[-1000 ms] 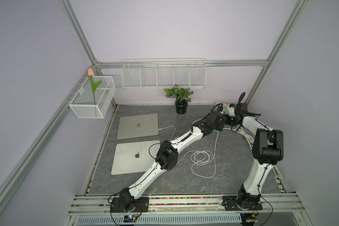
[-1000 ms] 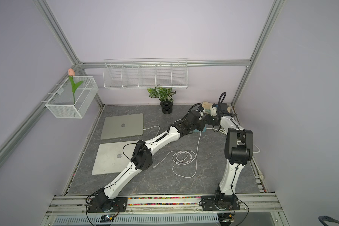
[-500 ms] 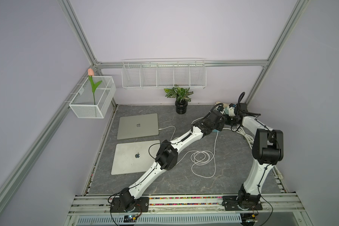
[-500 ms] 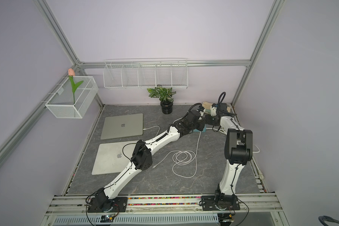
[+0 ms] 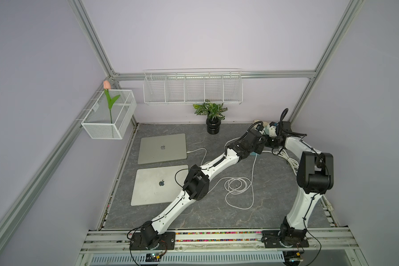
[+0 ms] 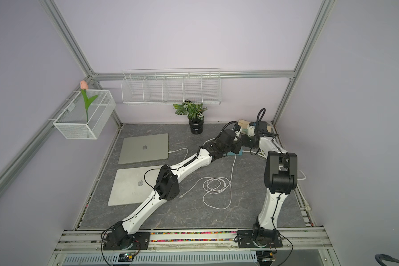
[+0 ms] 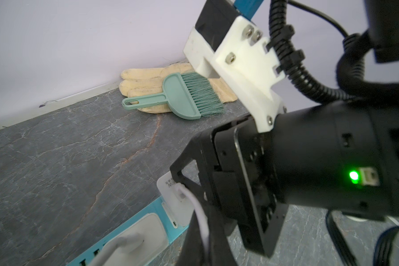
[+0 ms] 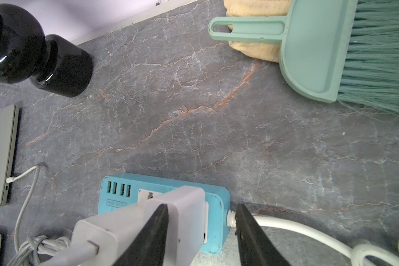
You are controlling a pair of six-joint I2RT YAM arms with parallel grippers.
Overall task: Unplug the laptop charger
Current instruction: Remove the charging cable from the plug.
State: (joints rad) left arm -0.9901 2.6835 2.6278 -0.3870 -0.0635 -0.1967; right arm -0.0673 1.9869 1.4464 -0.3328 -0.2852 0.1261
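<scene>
While your right pincer (image 8: 202, 207) hangs with its jaws parted over the laptop charger (image 8: 184, 202), that pale brick sits plugged into the blue power strip (image 8: 161, 182) on the bench (image 8: 194, 115). Your left pincer (image 7: 207, 239) is clenched close by. In both top views, the strip lies right of centre in the frame.
</scene>
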